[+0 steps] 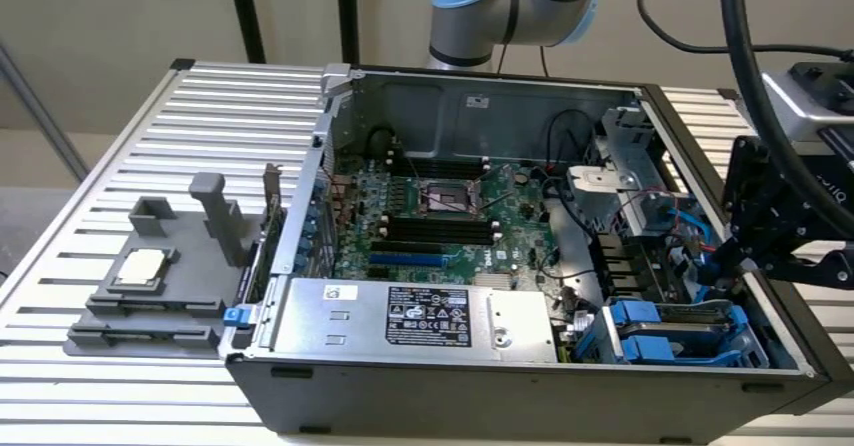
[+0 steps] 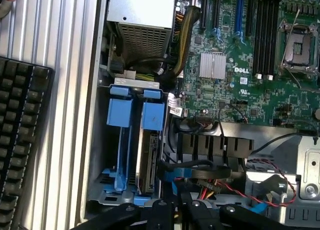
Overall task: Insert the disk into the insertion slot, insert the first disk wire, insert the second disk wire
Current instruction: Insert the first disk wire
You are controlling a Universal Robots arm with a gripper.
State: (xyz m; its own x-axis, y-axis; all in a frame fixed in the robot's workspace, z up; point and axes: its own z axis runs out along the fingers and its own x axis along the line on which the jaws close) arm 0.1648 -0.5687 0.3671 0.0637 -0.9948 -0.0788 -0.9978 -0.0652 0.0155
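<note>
The disk (image 2: 147,162) sits edge-on inside the insertion slot (image 2: 116,182), a dark cage with two bright blue latches (image 2: 121,112) at the corner of the open computer case. In the exterior view the insertion slot (image 1: 667,334) is at the lower right, with the disk (image 1: 687,311) lying in it. My gripper (image 2: 173,207) hangs right at the disk's end, its black fingers (image 2: 160,209) drawn close together around a blue-ended black disk wire (image 2: 182,172). Seen from outside, the gripper (image 1: 714,274) reaches down into the case just above the cage.
A silver power-supply box (image 1: 414,316) lies along the case's front wall beside the cage. The green motherboard (image 1: 427,216) covers the case floor. Red and yellow wires (image 2: 210,191) run close to the fingers. A grey fixture block (image 1: 160,286) stands outside the case; a black keyboard (image 2: 20,140) lies nearby.
</note>
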